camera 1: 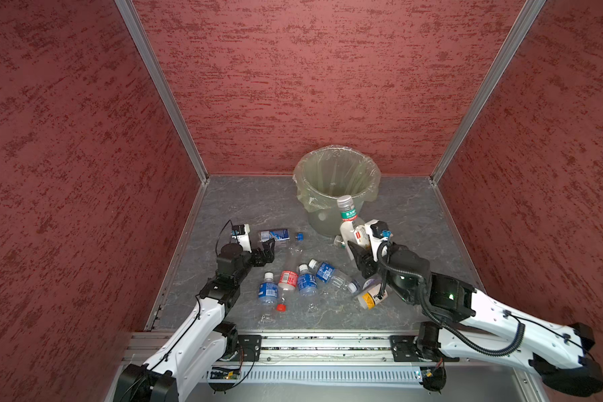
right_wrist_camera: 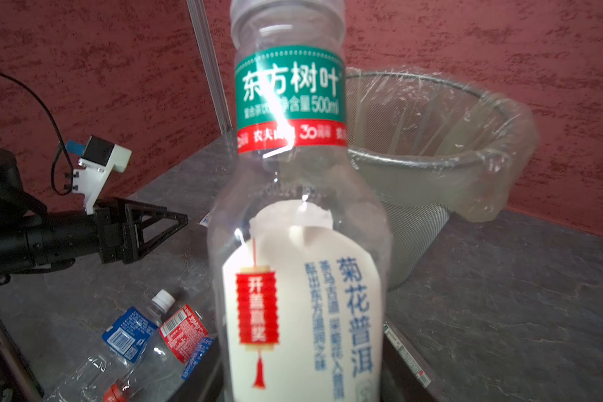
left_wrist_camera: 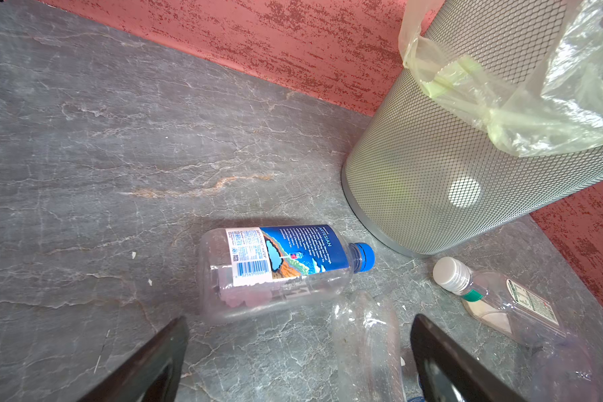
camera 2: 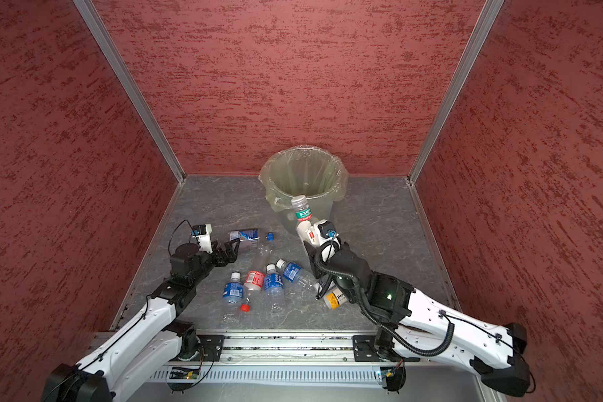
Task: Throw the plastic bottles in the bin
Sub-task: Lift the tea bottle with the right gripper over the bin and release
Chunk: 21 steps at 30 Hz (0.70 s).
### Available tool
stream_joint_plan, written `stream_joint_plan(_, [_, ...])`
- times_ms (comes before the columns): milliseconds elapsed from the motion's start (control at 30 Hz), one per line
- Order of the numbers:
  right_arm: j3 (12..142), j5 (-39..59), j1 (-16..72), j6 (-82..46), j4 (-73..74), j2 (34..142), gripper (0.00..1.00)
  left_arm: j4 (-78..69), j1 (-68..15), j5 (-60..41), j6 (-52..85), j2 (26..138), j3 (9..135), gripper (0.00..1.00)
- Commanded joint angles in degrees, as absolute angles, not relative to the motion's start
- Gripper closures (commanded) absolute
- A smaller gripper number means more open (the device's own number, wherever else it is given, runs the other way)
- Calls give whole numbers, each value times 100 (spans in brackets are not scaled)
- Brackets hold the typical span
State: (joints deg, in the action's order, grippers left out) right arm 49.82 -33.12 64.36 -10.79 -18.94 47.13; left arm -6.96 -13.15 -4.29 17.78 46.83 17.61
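Top view — right claw [camera 1: 357, 244] tilted up, gripping bottle [camera 1: 348, 213]

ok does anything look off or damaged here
No spill visible. On the bin, the liner droops lower on one side, bunched rather than folded evenly. A clear bottle beside the blue-capped bottle looks dented and crumpled.

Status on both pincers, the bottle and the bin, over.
Right pincer shut on clear green-collared plastic bottle, cap up, near side of bag-lined grey mesh bin. Left pincer open, empty. Nothing between bottle and rim.
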Motion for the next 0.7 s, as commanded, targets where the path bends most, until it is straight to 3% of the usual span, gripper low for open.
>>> stream_joint_plan(0, [5015,-3810,6487,-1128,-1444,4579,52,-808,-1274,-484,1793,4705,1680,0])
stream_joint_plan(200, [5349,-4168,6480,-812,-1186,4759,51,-808,-1266,-500,1795,4707,1690,0])
stream_joint_plan(333, [6158,-4539,6319,-424,-1195,5435,49,-808,-1266,-516,1801,4721,1701,0])
stream_joint_plan(533, [7986,-3589,5006,-310,-1449,7011,48,-715,-1249,-537,1786,4698,1778,0])
stream_joint_plan(567, [8360,-3302,4721,-327,-1484,7294,46,-705,-1246,-534,1792,4665,1775,0])
stream_joint_plan(667, [9748,-2568,3935,-406,-1987,8544,22,-695,-1230,-545,1802,4620,1767,0])
